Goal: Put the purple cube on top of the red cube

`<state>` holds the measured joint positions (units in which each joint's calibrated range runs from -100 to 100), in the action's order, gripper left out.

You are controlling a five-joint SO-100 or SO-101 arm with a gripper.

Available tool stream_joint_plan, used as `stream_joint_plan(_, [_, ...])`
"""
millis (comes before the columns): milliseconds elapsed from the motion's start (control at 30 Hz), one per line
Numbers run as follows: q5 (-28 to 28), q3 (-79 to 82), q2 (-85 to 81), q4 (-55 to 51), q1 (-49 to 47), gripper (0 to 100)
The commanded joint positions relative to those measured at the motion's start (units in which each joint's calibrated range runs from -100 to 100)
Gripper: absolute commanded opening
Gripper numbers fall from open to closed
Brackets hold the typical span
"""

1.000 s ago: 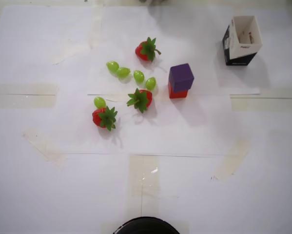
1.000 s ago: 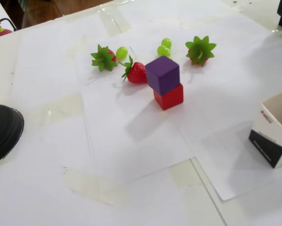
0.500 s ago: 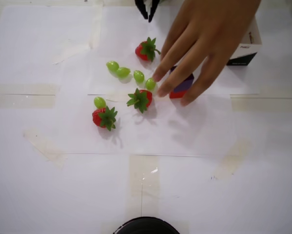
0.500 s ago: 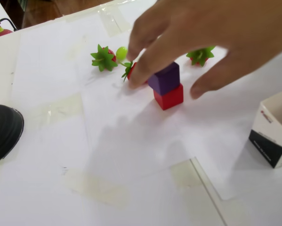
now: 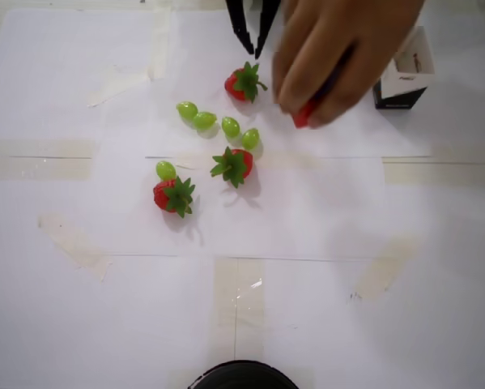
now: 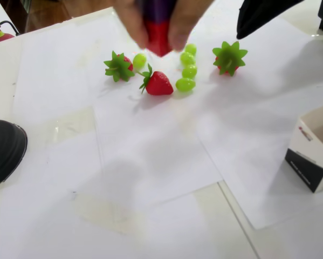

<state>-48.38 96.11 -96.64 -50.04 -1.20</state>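
A person's hand (image 6: pixel 161 19) grips both cubes between its fingers and holds them clear of the table. In the fixed view the purple cube (image 6: pixel 157 9) sits on top of the red cube (image 6: pixel 158 39); the overhead view shows only a bit of red (image 5: pixel 304 116) below the fingers. The robot gripper (image 5: pixel 253 32) reaches in from the top edge, its two dark fingers slightly apart and empty. Strawberries (image 6: pixel 158 83) and green grapes (image 6: pixel 185 84) lie on the white paper (image 5: pixel 307 211), and a small box (image 6: pixel 315 156) stands apart.

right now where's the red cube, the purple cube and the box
red cube (image 6: pixel 158 40), fixed view, its front face between the fingers
purple cube (image 6: pixel 157 9), fixed view, the strip showing above the red
box (image 6: pixel 311 156), fixed view, its white side wall
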Motion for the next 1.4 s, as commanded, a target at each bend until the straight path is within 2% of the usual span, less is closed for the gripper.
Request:
stream_joint_plan(0, [-0.24, -0.02, -0.95, 1.43, 0.83, 0])
stream_joint_plan(867, [0.10, 3.89, -0.95, 2.33, 2.96, 0])
stream_joint_plan(1367, [-0.44, 3.89, -0.95, 3.14, -0.05, 0])
